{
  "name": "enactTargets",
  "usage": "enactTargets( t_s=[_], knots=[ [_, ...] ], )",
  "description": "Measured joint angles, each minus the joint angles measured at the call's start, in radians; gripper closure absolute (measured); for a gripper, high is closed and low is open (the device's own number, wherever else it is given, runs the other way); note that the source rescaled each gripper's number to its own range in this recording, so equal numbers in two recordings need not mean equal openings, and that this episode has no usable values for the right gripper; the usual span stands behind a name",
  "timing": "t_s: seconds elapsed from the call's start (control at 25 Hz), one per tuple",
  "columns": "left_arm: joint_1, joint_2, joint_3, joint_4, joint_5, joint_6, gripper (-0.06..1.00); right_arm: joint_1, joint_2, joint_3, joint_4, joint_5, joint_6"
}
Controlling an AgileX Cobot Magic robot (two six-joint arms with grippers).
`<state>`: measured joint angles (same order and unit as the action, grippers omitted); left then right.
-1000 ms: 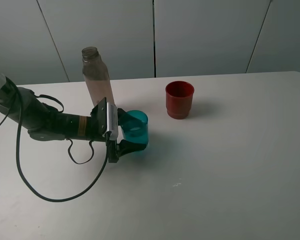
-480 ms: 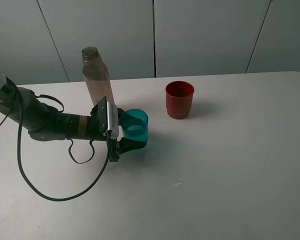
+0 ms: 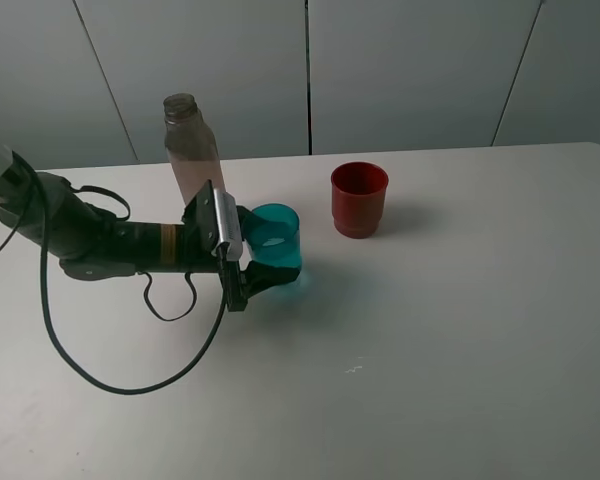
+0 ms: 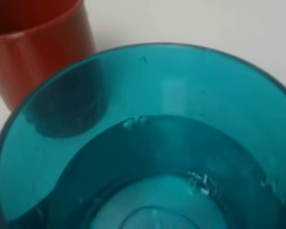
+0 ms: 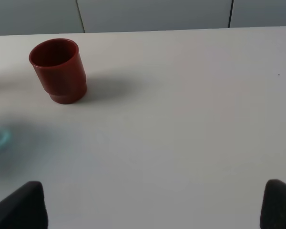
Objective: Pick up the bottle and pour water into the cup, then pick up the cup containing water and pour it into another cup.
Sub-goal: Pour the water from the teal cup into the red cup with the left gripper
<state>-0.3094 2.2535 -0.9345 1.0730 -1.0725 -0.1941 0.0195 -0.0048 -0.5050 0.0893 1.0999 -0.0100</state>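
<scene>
Where the white table runs out to the far left, the left arm lies low, dark and nearly level. A thin black cable loops off it across the tabletop towards the near side. Just beyond the arm's wrist, on the far side, stands a tall, slim, translucent grey-brown plastic bottle. It is upright, uncapped at its threaded neck, and nothing grips it.

To the right of the bottle, the left gripper is clamped on a translucent teal-blue plastic tumbler. One black finger presses the far side of its wall and the other the near side, so the jaws stand only as wide as the tumbler. The tumbler sits roughly upright, mouth upward, near the bottle but apart from it. A teal-tinted patch of light lies on the table just below it, and whether its base touches the table cannot be told. Seen from the left wrist, water covers its bottom, with a few small bubbles.

Further right and a little farther back, well apart from the tumbler, an opaque red-brown plastic cup with a stepped, narrower base stands upright on the table.

The right gripper shows only in its own wrist view. Its two dark fingertips are spread wide with nothing between them, over bare table to the near right of the red-brown plastic cup.
</scene>
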Motion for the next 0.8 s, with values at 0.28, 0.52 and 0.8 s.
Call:
enactTargets(
  t_s=[0.28, 0.52, 0.8],
  knots=[
    [-0.028, -0.078, 0.002, -0.081, 0.0, -0.05, 0.76, 0.0, 0.0, 0.0, 0.0, 0.0, 0.0],
    [-0.046, -0.152, 0.002, -0.134, 0.037, -0.094, 0.76, 0.0, 0.0, 0.0, 0.0, 0.0, 0.0],
    [-0.096, -0.199, -0.034, -0.17, 0.153, -0.145, 0.76, 0.0, 0.0, 0.0, 0.0, 0.0, 0.0]
  ],
)
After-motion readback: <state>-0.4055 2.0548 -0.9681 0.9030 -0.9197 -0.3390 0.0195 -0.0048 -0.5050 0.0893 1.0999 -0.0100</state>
